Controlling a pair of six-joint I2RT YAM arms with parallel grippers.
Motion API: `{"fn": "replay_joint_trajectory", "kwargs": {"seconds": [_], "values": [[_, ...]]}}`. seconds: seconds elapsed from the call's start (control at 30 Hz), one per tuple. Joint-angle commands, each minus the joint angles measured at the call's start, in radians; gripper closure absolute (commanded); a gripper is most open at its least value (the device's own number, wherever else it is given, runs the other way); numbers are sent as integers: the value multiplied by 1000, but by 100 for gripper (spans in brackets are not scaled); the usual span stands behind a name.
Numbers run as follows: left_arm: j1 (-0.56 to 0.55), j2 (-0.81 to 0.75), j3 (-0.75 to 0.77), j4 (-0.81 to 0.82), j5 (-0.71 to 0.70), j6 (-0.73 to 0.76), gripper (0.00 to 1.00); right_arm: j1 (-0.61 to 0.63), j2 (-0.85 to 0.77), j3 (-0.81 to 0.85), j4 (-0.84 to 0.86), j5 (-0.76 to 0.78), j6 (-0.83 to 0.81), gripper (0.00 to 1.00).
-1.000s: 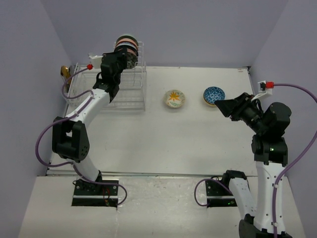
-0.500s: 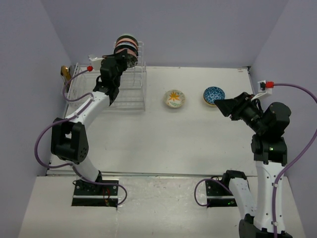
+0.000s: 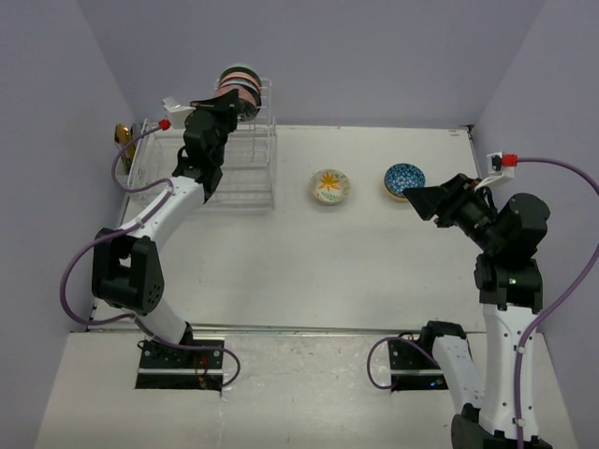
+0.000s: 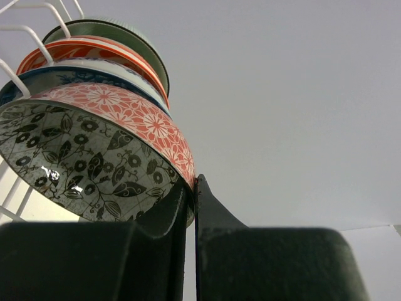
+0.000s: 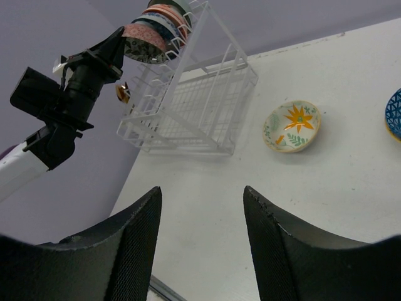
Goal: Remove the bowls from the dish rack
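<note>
The white wire dish rack (image 3: 240,174) stands at the far left, and several bowls (image 3: 241,84) stand on edge in its tall tower. My left gripper (image 3: 227,106) is at the tower, shut on the rim of the nearest bowl (image 4: 94,157), which is red floral outside and black leaf-patterned inside. Its fingers (image 4: 210,210) pinch that rim. Behind it are a blue-rimmed, an orange-striped and a green bowl (image 4: 125,34). My right gripper (image 5: 200,188) is open and empty, hovering at the right side (image 3: 418,201). In its view the rack (image 5: 194,106) is far off.
A cream bowl with an orange flower (image 3: 330,186) and a blue patterned bowl (image 3: 404,179) sit on the table right of the rack. A small golden-brown object (image 3: 123,135) is at the rack's left end. Purple walls close in the table.
My left wrist has shifted up and a little to the left beside the tower, still at the bowls. The right arm has not moved.
</note>
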Motion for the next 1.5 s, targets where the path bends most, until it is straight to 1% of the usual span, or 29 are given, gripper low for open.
{"fn": "replay_joint_trajectory", "kwargs": {"seconds": [0.0, 0.4, 0.53, 0.67, 0.73, 0.77, 0.8, 0.83, 0.87, 0.9, 0.97, 1.03, 1.07, 1.1, 1.13, 1.17, 1.2, 1.23, 1.27, 1.3, 1.33, 1.4, 1.43, 1.47], "values": [[4, -84, 7, 146, 3, 32, 100, -1, -6, 12, 25, -5, -8, 44], [-45, -190, -60, 134, -25, 58, 100, -2, 6, 28, 20, -11, -13, 42], [-51, -216, -97, 137, 0, 55, 100, -2, 6, 34, 14, -10, -19, 42], [-85, -224, -73, 137, 72, 143, 100, -2, 12, 46, 9, -5, -22, 42], [-125, -230, -25, 111, 82, 254, 100, -2, 17, 57, -1, 7, -28, 42], [-157, -233, -2, 74, 82, 339, 100, -2, 15, 67, -13, 18, -33, 42], [-174, -238, 18, 59, 81, 382, 100, -2, 12, 72, -21, 47, -34, 42], [-199, -242, 39, 51, 51, 438, 100, -2, 9, 75, -24, 55, -39, 42], [-223, -250, 44, 39, 21, 541, 100, -2, 6, 81, -24, 62, -40, 42], [-273, -261, 47, 37, -11, 583, 100, -1, 4, 84, -24, 67, -40, 42], [-317, -255, 58, 46, 3, 694, 100, -2, 12, 97, -23, 62, -40, 42], [-338, -244, 78, 37, 76, 757, 100, -2, 33, 110, -32, 49, -48, 42], [-364, -233, 93, 28, 101, 826, 100, -1, 50, 117, -38, 44, -62, 43], [-372, -227, 105, 19, 169, 855, 100, -1, 59, 123, -46, 42, -69, 43], [-384, -222, 113, 9, 203, 887, 100, -1, 69, 136, -64, 42, -79, 43], [-406, -215, 120, -12, 242, 954, 100, -1, 79, 146, -73, 45, -89, 43], [-416, -213, 131, -23, 315, 992, 100, -1, 89, 155, -86, 52, -111, 43], [-435, -218, 130, -56, 313, 1033, 100, 1, 110, 176, -118, 62, -123, 43], [-468, -236, 109, -66, 310, 1109, 100, 4, 122, 189, -135, 87, -134, 43], [-476, -247, 98, -72, 381, 1142, 100, 8, 135, 201, -155, 104, -154, 44], [-482, -256, 87, -98, 418, 1201, 100, 17, 162, 230, -191, 125, -163, 45], [-513, -278, 70, -156, 502, 1265, 100, 65, 199, 265, -266, 177, -203, 46], [-527, -282, 65, -228, 526, 1301, 100, 92, 219, 308, -293, 209, -217, 46], [-562, -294, 56, -265, 544, 1382, 100, 172, 259, 328, -317, 246, -229, 46]]}}
